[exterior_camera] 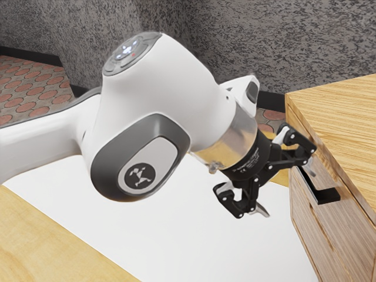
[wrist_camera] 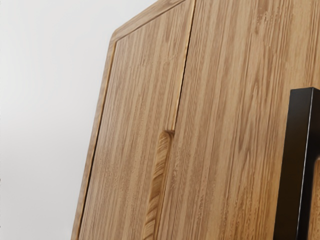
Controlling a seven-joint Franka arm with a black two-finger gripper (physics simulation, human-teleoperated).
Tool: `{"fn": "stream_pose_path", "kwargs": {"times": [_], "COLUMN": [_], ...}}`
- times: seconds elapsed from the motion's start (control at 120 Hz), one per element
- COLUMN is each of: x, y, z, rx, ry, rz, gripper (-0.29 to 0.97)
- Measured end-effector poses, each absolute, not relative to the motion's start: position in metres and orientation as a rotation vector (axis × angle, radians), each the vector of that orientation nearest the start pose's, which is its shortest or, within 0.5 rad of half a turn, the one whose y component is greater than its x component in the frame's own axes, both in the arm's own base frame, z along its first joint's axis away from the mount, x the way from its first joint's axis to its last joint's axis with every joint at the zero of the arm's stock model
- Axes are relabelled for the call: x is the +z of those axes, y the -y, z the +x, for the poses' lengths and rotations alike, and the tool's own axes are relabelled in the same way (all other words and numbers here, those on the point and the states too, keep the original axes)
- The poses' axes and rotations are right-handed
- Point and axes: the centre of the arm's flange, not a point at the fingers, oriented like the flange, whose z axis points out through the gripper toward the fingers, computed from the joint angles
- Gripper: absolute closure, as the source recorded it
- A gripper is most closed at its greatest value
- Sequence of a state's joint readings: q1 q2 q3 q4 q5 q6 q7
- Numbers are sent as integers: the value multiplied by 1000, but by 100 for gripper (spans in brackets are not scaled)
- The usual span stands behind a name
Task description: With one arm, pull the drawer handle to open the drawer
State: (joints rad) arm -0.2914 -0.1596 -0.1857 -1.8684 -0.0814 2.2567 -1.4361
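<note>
The gripper (exterior_camera: 282, 183) is hovering with its fingers spread apart, clasping nothing, just beside the black handle (exterior_camera: 325, 192) of the drawer (wrist_camera: 235, 100), at the exterior view's right

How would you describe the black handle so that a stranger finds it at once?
Look at the wooden cabinet at the exterior view's right. On its front sits a black bar handle. The only other pull nearby is a plain wooden groove, so the black colour sets it apart.
</note>
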Motion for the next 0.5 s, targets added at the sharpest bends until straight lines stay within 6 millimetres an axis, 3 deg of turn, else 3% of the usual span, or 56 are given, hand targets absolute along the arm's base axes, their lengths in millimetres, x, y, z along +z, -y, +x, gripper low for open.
{"fn": "stream_pose_path", "kwargs": {"times": [0.2,0.5], "x": [637,633], "y": [261,240], "z": [481,439], "rx": [-507,-541], "ry": [1698,1718], "rz": [-3144,-3119], "gripper": [0,0]}}
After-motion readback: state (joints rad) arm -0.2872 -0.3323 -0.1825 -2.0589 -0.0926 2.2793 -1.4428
